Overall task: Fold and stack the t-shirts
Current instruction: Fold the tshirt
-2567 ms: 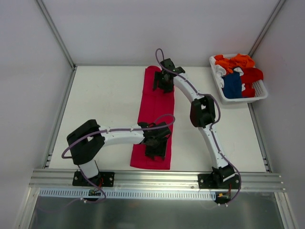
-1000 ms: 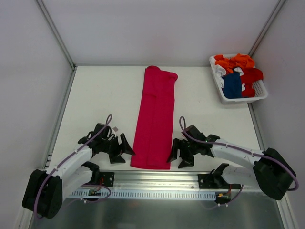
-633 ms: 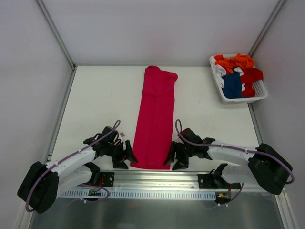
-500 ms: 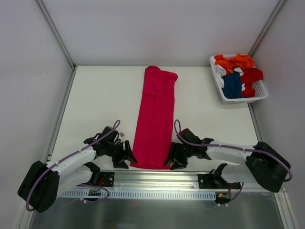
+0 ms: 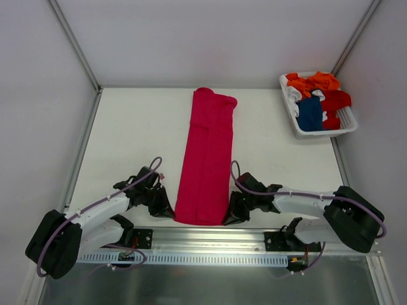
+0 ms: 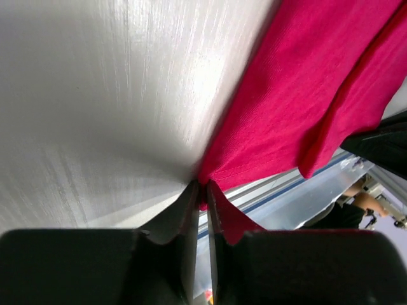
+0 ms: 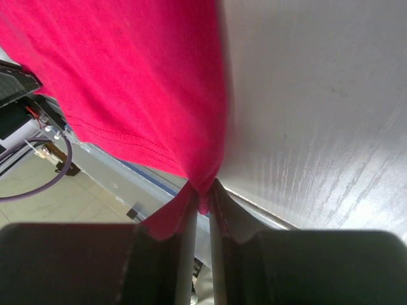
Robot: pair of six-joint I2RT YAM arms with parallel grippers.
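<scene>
A crimson-pink t-shirt lies folded into a long narrow strip down the middle of the white table, from the back to the front edge. My left gripper is shut on its near left corner. My right gripper is shut on its near right corner. Both wrist views show a small pinch of crimson cloth between the closed fingers. The other t-shirts, orange, dark blue and red, lie bunched in the white basket at the back right.
The table's front edge and the metal rail run just on the near side of both grippers. White walls enclose the table on the left, back and right. Bare tabletop lies to either side of the strip.
Both grippers have moved to the strip's near corners and closed on the cloth. The shirt has not moved.
</scene>
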